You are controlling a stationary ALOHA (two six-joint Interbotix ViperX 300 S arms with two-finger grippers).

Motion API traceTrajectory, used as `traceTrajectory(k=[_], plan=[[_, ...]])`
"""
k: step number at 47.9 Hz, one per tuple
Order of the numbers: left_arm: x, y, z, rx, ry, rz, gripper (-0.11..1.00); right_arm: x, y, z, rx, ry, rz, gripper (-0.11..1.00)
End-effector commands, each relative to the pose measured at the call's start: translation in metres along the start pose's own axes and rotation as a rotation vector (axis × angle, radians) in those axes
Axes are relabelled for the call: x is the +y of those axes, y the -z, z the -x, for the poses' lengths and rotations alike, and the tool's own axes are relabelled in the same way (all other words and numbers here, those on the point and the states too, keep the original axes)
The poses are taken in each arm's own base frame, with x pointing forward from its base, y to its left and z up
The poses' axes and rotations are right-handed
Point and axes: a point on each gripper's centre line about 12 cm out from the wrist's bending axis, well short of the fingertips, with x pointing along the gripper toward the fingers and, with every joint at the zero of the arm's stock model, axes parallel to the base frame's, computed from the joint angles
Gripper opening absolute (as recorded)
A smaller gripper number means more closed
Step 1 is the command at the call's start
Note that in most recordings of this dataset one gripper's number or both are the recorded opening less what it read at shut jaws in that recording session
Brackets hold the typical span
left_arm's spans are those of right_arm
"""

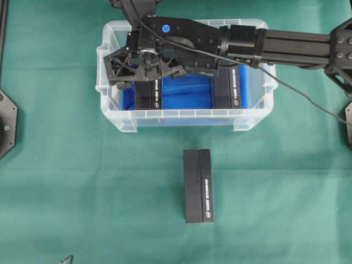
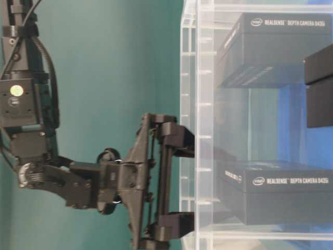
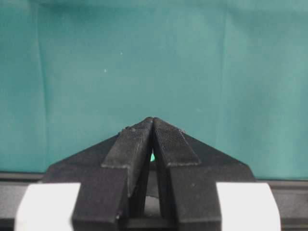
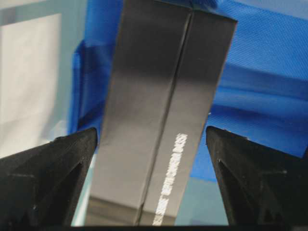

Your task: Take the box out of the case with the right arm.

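You're hovering the right gripper [image 4: 151,144], jaws spread, astride a box [image 4: 159,110] inside the case [image 1: 110,118]; nothing's being lifted.

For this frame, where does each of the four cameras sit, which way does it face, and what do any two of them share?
Overhead: above the table, looking down on the case, a box on the cloth, and the right arm reaching in.
Table-level: low beside the case, image turned sideways; right gripper reaching down into the case.
Left wrist: on the left gripper, shut, facing green cloth.
Right wrist: looks down between open fingers at a box in the case.
Shared: overhead and table-level show the right gripper at the case.
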Motion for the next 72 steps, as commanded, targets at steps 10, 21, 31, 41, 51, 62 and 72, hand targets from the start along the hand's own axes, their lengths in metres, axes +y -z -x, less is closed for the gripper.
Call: traceTrajectory(k=[10,21,31,41,51,62,72], plan=[[0.001,-0.006,0.006,-0.029,-0.002,0.003,0.00,0.002,-0.002,-0.004,0.002,-0.053,-0.017,0.92],[0.001,-0.006,0.006,-0.029,-0.002,0.005,0.00,0.004,0.001,-0.020,0.018,-0.053,-0.038,0.92],[0.001,-0.006,0.006,-0.029,-0.002,0.003,0.00,0.004,0.002,-0.021,0.027,-0.051,-0.059,0.92],[0.001,-0.006,0.006,-0.031,-0.002,0.003,0.00,0.003,0.004,-0.021,0.046,-0.038,-0.065,0.90],[0.000,-0.006,0.006,-0.029,-0.002,0.003,0.00,0.002,0.006,-0.014,0.050,-0.019,-0.059,0.70],[0.000,-0.006,0.006,-0.029,-0.002,0.003,0.00,0.005,0.003,-0.004,0.030,-0.039,-0.056,0.70],[0.000,-0.006,0.006,-0.032,-0.002,0.003,0.00,0.006,0.003,-0.002,0.029,-0.043,-0.060,0.68]])
